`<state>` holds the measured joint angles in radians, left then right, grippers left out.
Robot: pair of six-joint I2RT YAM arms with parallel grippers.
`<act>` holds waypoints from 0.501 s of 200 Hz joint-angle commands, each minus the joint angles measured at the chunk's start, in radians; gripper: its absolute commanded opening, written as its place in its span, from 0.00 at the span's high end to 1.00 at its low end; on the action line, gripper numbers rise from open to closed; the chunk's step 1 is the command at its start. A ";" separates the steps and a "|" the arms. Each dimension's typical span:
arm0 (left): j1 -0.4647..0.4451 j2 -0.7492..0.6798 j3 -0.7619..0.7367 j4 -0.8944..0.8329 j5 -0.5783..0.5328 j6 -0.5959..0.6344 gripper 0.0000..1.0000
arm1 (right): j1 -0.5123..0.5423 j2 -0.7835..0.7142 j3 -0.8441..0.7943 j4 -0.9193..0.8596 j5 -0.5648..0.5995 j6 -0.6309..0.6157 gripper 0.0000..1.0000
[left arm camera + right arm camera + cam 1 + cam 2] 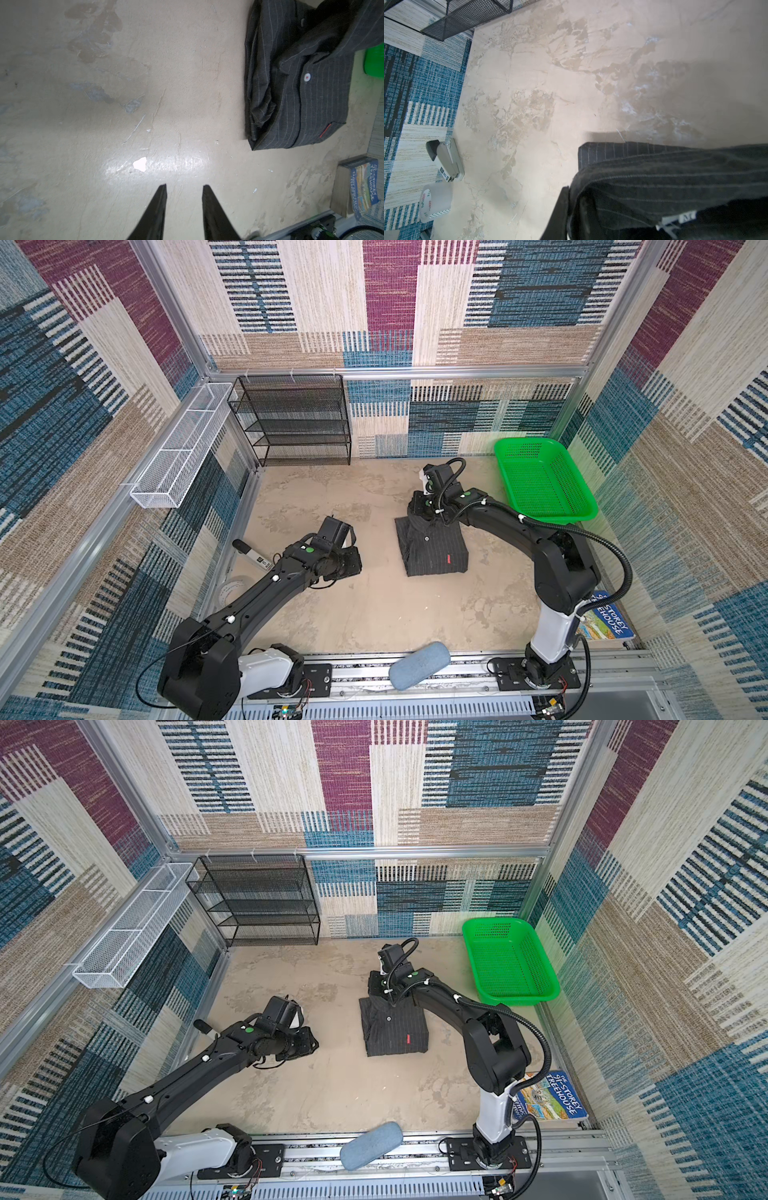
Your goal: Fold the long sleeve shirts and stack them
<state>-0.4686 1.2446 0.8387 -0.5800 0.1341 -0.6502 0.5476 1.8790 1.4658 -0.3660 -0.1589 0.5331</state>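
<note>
The long sleeve shirt (pixel 436 551) (pixel 395 1029) lies folded into a compact rectangle on the beige tabletop, dark charcoal with pale pinstripes, one light button and a small red tag showing. My right gripper (pixel 417 512) (pixel 376 990) points down onto its far, collar end. In the right wrist view one finger (pixel 560 207) presses against bunched shirt fabric (pixel 675 176); the other finger is hidden under the cloth, near the white size label (pixel 685 217). My left gripper (pixel 184 185) (pixel 347 566) hovers left of the shirt (pixel 324 104), open and empty.
A green basket (pixel 544 481) sits at the back right and a black mesh shelf (pixel 295 418) against the back wall. A white wire tray (pixel 183 448) hangs on the left wall. Stapler (pixel 445 160) and tape roll (pixel 436 202) lie at the left edge. A book (pixel 602 618) and a blue-grey pouch (pixel 419 664) are at the front.
</note>
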 commanded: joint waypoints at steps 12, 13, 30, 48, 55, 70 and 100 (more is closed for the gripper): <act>0.006 0.002 0.004 0.016 0.010 0.037 0.68 | 0.020 0.085 0.091 -0.012 -0.008 -0.007 0.85; 0.006 0.002 0.004 0.016 0.010 0.037 0.68 | 0.020 0.088 0.094 -0.013 -0.008 -0.007 0.85; 0.007 0.002 0.004 0.019 0.017 0.040 0.68 | 0.025 0.151 0.155 -0.021 0.005 -0.008 0.77; 0.008 0.005 0.006 0.021 0.025 0.040 0.68 | 0.023 0.229 0.238 -0.054 0.055 -0.008 0.60; 0.007 0.006 0.008 0.019 0.028 0.038 0.67 | 0.025 0.251 0.264 -0.069 0.078 -0.009 0.54; 0.008 0.003 0.016 0.016 0.035 0.038 0.65 | 0.025 0.261 0.290 -0.079 0.113 -0.010 0.43; 0.007 0.017 0.040 0.037 0.091 0.030 0.62 | 0.026 0.160 0.262 -0.096 0.170 -0.035 0.34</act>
<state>-0.4603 1.2495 0.8558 -0.5735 0.1646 -0.6285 0.5720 2.1204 1.7386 -0.4458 -0.0677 0.5285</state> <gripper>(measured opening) 0.369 0.632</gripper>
